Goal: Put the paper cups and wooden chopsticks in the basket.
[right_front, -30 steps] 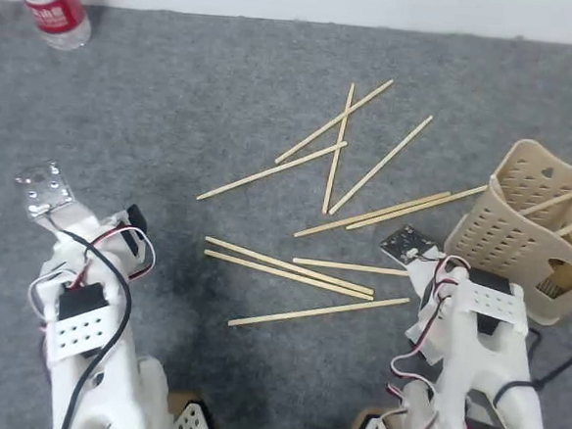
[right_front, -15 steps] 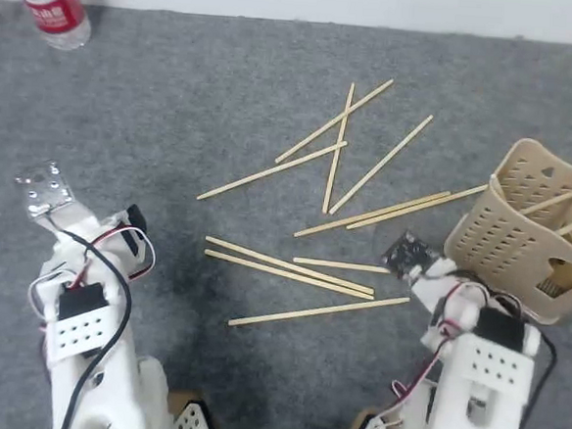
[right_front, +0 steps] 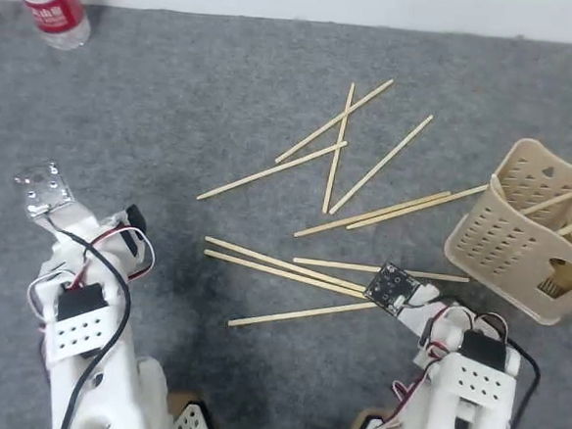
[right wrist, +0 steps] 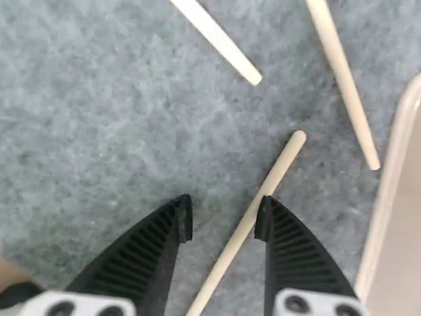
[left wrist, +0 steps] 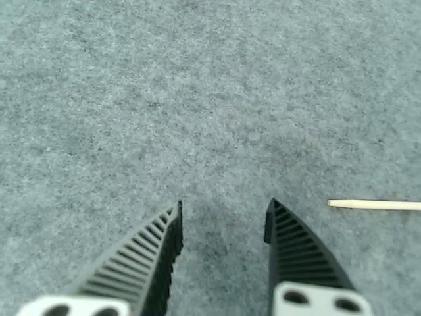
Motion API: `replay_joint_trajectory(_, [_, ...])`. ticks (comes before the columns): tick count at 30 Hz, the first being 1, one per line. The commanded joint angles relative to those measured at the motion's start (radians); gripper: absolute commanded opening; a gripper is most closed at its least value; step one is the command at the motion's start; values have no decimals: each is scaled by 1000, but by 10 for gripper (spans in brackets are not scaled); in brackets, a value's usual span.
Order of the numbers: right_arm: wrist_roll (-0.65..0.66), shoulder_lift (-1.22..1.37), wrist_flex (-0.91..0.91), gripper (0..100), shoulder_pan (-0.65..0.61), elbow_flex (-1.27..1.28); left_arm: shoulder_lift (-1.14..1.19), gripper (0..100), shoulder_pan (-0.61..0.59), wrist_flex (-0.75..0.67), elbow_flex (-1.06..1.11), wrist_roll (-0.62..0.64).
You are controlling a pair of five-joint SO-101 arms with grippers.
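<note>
Several wooden chopsticks lie scattered across the grey carpet. The beige slotted basket stands at the right and holds a few chopsticks. My right gripper is open, its fingers on either side of one chopstick, which runs close along one finger. In the high view that arm's wrist hangs over the end of the nearest chopstick. My left gripper is open over bare carpet, with a chopstick tip off to one side. The left arm stands at the near left.
A plastic water bottle lies at the far left corner. The basket wall shows close beside the right gripper. Two more chopstick ends lie beyond it. The carpet's left half is open.
My right arm has turned at the wrist and sits over the nearest chopstick's end. The left arm has not moved.
</note>
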Motion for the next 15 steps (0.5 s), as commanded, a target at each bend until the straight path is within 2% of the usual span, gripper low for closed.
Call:
replay_joint_trajectory(1, [15, -13, -70, 180, 8, 12, -11, 195, 2, -23, -7, 3])
replay_joint_trajectory(5, [15, -13, -73, 180, 15, 17, -11, 195, 2, -25, -7, 3])
replay_joint_trajectory(10, [23, -13, -82, 180, 96, -9, -11, 195, 2, -25, -7, 3])
replay_joint_trajectory(15, [114, -12, -102, 180, 117, 54, -11, 195, 2, -25, -7, 3])
